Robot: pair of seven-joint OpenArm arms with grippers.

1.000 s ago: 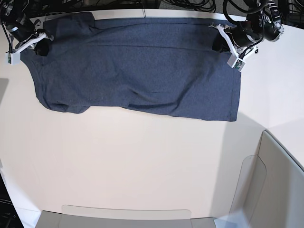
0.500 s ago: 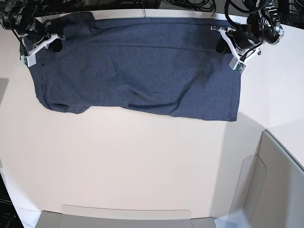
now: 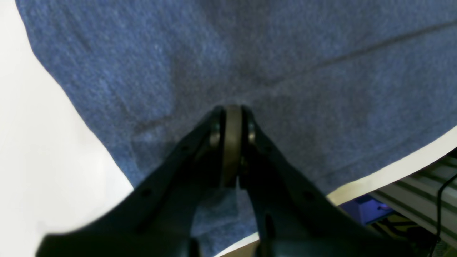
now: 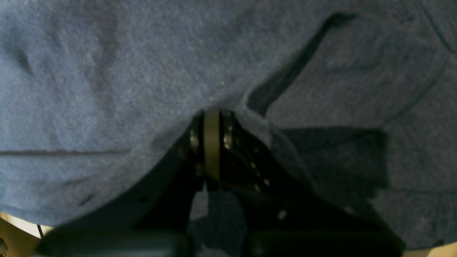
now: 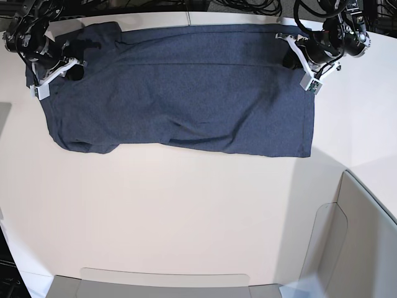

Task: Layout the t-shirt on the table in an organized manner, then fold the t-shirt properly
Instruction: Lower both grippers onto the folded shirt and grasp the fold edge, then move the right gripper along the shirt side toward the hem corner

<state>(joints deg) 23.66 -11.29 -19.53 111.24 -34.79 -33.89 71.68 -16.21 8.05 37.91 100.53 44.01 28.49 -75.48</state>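
Grey translucent panels (image 5: 347, 248) stand at the near edge of the broad off-white tabletop (image 5: 186, 211), whose near half lies bare. Beyond it, the dark heathered navy-grey cotton t-shirt (image 5: 186, 93) lies spread sideways along the far edge. At its far right corner the left claw (image 5: 296, 61) is clenched on the cloth, and at its far left corner the right claw (image 5: 65, 65) likewise pinches the fabric.
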